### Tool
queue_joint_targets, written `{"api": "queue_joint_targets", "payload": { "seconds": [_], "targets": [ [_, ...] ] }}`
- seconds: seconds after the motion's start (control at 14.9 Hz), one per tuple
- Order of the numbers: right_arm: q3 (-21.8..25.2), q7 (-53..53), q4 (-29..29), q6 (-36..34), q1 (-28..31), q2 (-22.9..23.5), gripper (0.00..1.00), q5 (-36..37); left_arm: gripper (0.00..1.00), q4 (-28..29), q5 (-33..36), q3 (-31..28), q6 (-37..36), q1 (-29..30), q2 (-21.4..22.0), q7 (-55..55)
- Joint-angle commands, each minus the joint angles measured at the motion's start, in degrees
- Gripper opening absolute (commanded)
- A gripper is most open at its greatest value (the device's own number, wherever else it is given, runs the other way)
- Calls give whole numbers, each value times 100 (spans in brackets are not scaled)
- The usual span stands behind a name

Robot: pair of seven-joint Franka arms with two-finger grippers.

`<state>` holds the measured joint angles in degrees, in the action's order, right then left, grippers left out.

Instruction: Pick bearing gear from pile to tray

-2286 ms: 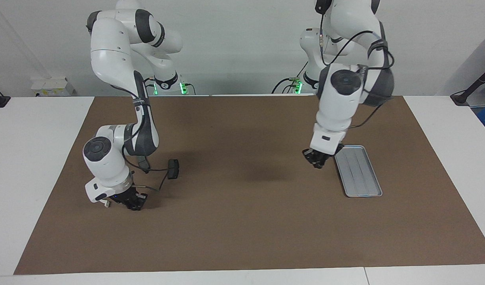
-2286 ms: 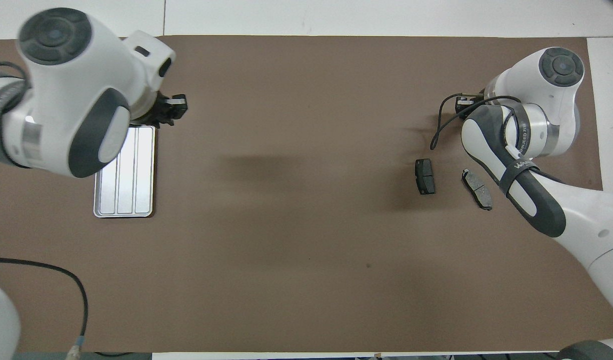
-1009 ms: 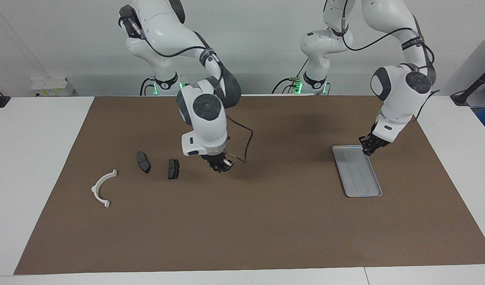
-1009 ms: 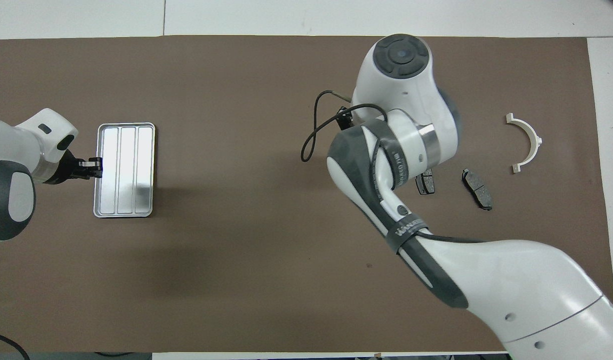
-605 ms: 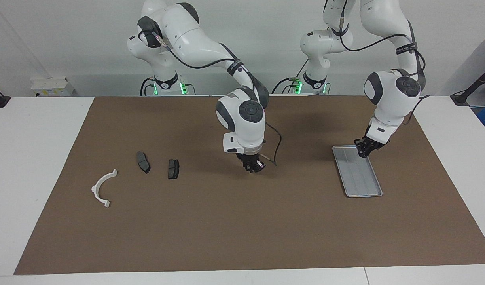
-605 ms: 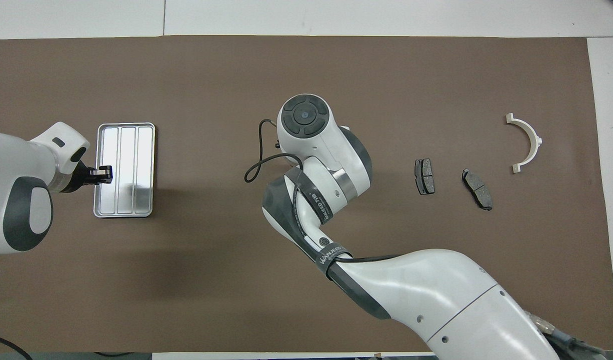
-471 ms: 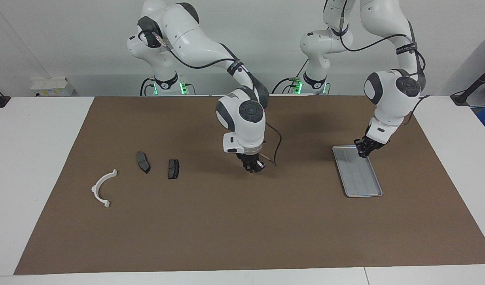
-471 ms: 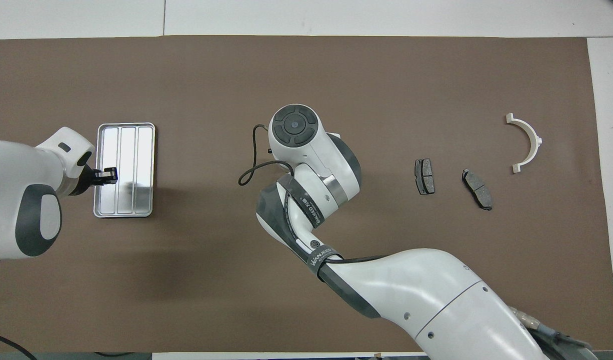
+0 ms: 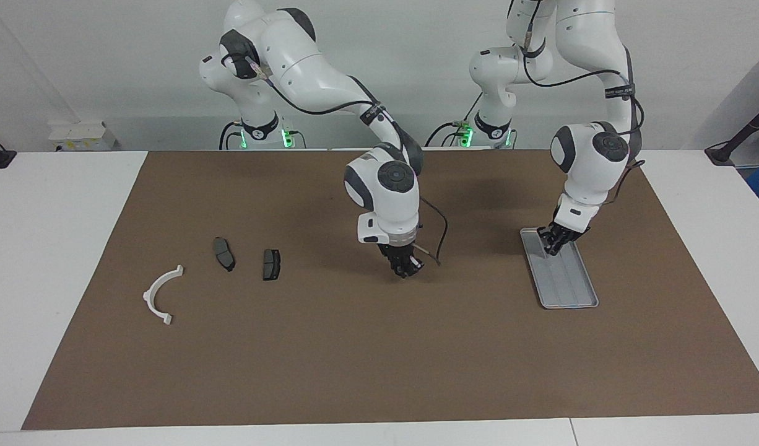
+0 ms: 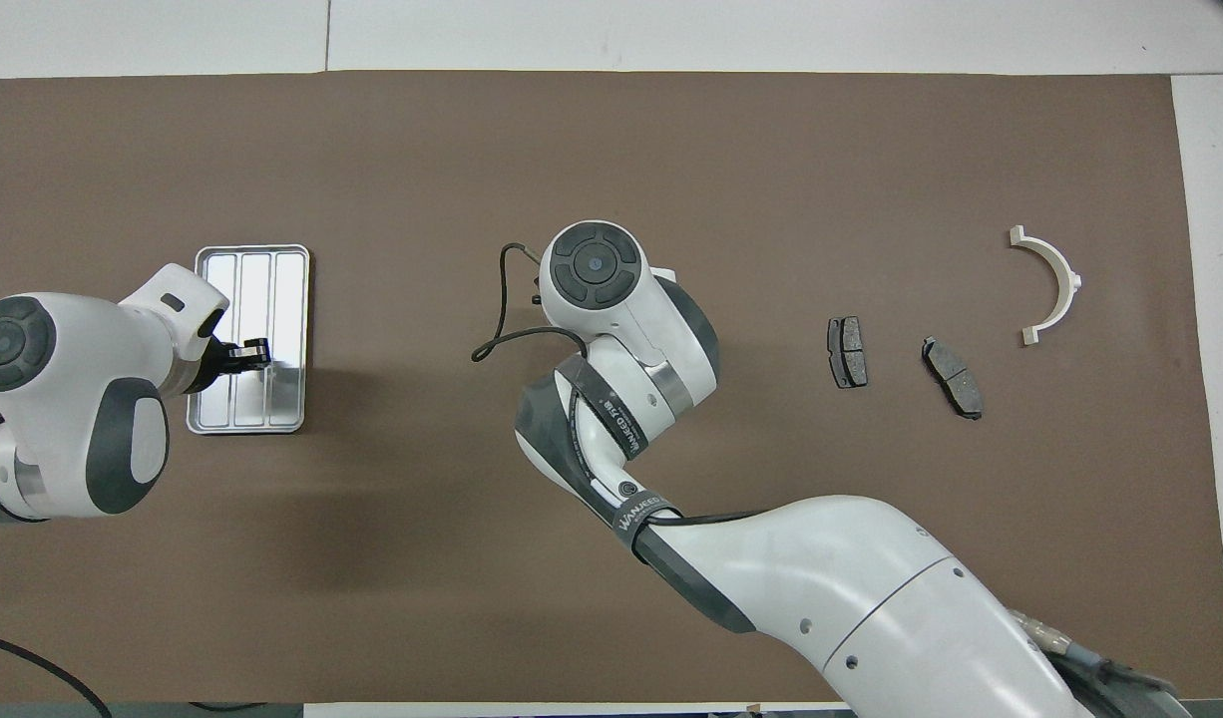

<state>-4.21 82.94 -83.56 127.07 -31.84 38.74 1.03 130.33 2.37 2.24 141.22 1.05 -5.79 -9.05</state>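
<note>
The coming move turns on the gap between the right end effector (image 9: 407, 266) and the tray (image 9: 571, 285). In the facing view the tray lies at about 3 o'clock from that end effector, well apart from it across bare brown mat (image 9: 379, 359). The right end effector hangs low over the middle of the tabletop (image 9: 57, 248); whether it is spread or pinching something cannot be told, and no bearing gear can be made out there or elsewhere.

The left arm is the nearer one to the tray. The left end effector (image 9: 551, 243) is partly open and sits over the tray's end nearer the robots, with nothing visible in it. In the overhead view it (image 10: 247, 354) covers the tray (image 10: 272, 289) toward its 6 o'clock end.

The tray is a flat silver-grey rectangle with rounded corners, a low rim and lengthwise ribs. Its long axis runs from about 11 to 5 o'clock in the facing view.

The pile lies at about 9 o'clock from the right end effector in that view: two dark plates (image 9: 223, 254) (image 9: 271, 264) and, toward the right arm's end, a white arc bracket (image 9: 160, 296).
</note>
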Motion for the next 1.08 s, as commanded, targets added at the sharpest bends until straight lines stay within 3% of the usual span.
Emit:
{"api": "queue_joint_targets", "payload": {
  "seconds": [0.0, 0.07, 0.13, 0.2, 0.27, 0.34, 0.47, 0.54, 0.61, 0.67, 0.87, 1.01],
  "targets": [
    [17, 108, -283, 204, 2, -130, 0, -41, 0, 142, -61, -66, 405, -70, -124, -140],
    [17, 108, -292, 195, 2, -138, 0, -32, 0, 159, -53, -66, 424, -70, -133, -150],
    [17, 108, -292, 195, 2, -139, 9, -32, 0, 159, -61, -66, 389, -70, -133, -150],
    [17, 108, -292, 187, 11, -139, 30, -23, 0, 159, -53, -66, 398, -70, -133, -150],
    [17, 108, -283, 160, 11, -139, 60, -23, 0, 159, -61, -66, 380, -78, -133, -150],
    [17, 108, -266, 99, 20, -139, 99, -15, 0, 159, -53, -66, 371, -78, -133, -150],
    [25, 100, -152, -146, 81, -156, 100, -6, 0, 159, -61, -66, 362, -87, -124, -150],
    [26, 91, 14, -374, 90, -156, 100, 3, 8, 151, -53, -66, 345, -87, -124, -150],
    [34, 82, 233, -724, 99, -104, 100, 12, 38, 151, -53, -66, 345, -87, -124, -141],
    [78, 30, 401, -1076, 108, -86, 100, 38, 53, 151, -53, -66, 336, -87, -124, -132],
    [35, -749, 841, -1535, 694, -217, 100, -6, 74, 37, -53, -74, 188, -131, -124, -106],
    [26, -1750, 781, -1589, 1125, -489, 100, -146, 78, -715, -53, -57, -809, -166, -115, -149]
  ]
}}
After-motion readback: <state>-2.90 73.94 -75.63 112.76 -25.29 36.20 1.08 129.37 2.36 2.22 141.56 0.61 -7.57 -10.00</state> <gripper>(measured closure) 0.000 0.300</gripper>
